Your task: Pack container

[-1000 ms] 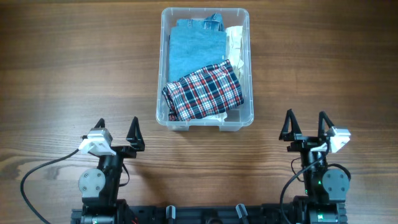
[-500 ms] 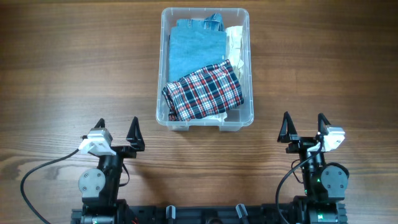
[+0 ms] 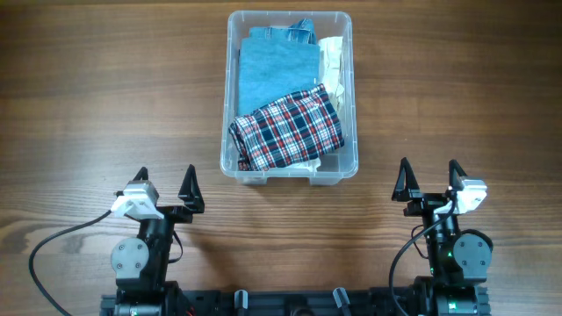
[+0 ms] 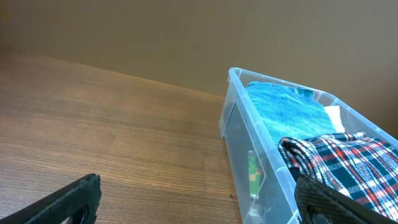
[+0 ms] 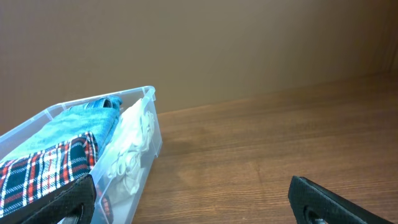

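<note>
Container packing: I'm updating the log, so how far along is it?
Done: the container holds a blue cloth, a plaid cloth and a white cloth. In hand: nothing; the left hand and right hand sit open, apart from it. Left: probably nothing, since no loose item shows.

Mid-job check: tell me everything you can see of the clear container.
The container is a clear plastic rectangular bin with a rounded rim. It stands upright and lidless on the wooden table, its long side running away from the arms. It holds folded fabric: a blue cloth at the far end, a red, white and navy plaid cloth at the near end, and a white cloth along its right wall. The left gripper and right gripper are open and apart from it.
</note>
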Robot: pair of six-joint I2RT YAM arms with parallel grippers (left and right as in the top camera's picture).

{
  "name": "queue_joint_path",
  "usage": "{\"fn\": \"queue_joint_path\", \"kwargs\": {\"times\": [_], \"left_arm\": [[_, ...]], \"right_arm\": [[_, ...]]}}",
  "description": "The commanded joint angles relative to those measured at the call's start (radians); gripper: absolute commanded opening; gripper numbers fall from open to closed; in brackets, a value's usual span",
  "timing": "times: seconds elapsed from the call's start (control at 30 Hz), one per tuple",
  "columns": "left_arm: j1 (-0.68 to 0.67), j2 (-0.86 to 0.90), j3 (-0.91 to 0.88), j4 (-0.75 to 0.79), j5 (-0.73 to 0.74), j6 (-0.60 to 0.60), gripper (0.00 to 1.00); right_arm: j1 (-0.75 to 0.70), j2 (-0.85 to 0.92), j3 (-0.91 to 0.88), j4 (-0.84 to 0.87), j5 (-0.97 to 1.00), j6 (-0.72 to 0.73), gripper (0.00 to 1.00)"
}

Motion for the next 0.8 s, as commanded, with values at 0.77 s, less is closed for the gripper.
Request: {"fn": "queue_joint_path", "kwargs": {"times": [0.77], "left_arm": [[0.005,-0.011,-0.007,-0.001,0.013,0.016,1.0]], "right_arm": [[0.006,-0.014,-0.002,0.003,-0.016,-0.017,1.0]]}}
